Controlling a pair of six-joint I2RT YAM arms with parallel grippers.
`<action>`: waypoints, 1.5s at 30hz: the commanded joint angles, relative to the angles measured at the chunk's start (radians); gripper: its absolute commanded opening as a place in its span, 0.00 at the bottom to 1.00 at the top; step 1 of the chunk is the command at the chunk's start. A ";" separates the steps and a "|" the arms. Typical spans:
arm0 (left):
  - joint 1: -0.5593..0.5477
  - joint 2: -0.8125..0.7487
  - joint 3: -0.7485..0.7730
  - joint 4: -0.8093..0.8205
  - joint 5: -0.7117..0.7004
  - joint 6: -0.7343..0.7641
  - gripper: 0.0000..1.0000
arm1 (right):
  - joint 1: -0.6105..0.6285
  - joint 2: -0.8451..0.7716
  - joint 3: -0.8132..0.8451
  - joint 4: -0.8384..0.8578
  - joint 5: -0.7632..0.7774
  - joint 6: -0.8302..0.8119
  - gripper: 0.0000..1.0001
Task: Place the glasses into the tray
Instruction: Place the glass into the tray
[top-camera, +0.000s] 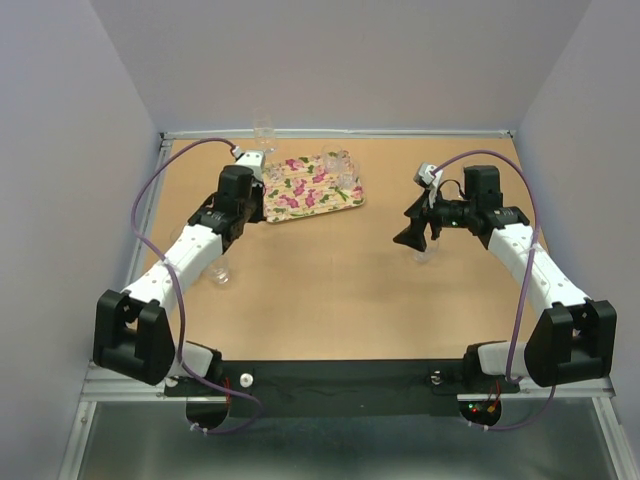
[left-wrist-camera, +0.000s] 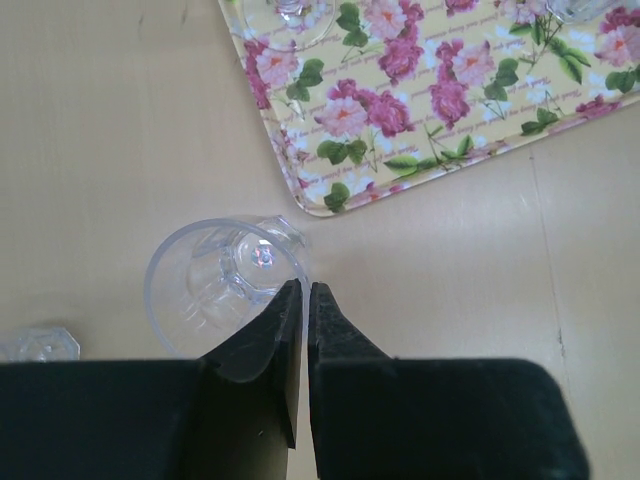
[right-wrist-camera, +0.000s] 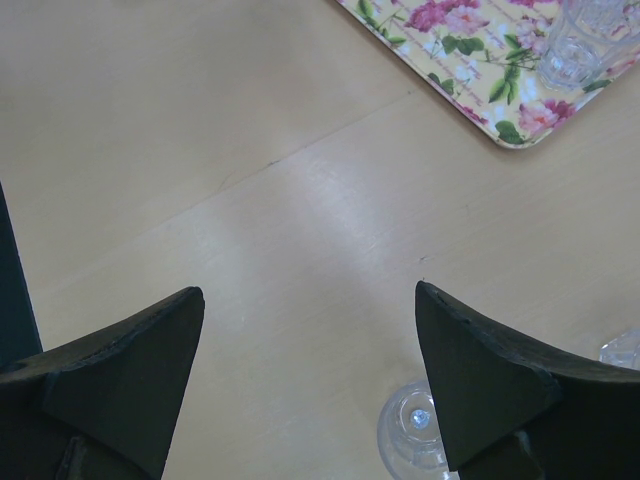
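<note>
The flowered tray (top-camera: 305, 190) lies at the back left of the table, with a few clear glasses (top-camera: 342, 167) on its far right part. My left gripper (top-camera: 257, 211) is at the tray's left corner. In the left wrist view it (left-wrist-camera: 305, 290) is shut on the rim of a clear glass (left-wrist-camera: 215, 275), one finger inside and one outside, just short of the tray's corner (left-wrist-camera: 330, 195). My right gripper (top-camera: 412, 238) is open and empty. In the right wrist view (right-wrist-camera: 308, 292) a glass (right-wrist-camera: 405, 430) stands partly behind its right finger (right-wrist-camera: 470, 370).
Another glass (top-camera: 220, 272) stands on the table by the left forearm, and one (top-camera: 263, 128) at the back edge. A further glass (right-wrist-camera: 625, 350) shows at the right edge of the right wrist view. Grey walls enclose the table on three sides.
</note>
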 joint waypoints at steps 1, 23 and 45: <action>-0.003 0.036 0.093 0.070 -0.002 0.028 0.00 | -0.008 -0.025 -0.019 0.040 -0.004 -0.011 0.91; -0.012 0.349 0.313 0.178 0.002 -0.041 0.00 | -0.007 -0.029 -0.022 0.039 -0.010 -0.014 0.91; -0.014 0.532 0.408 0.189 -0.060 -0.055 0.00 | -0.007 -0.028 -0.023 0.039 -0.002 -0.017 0.91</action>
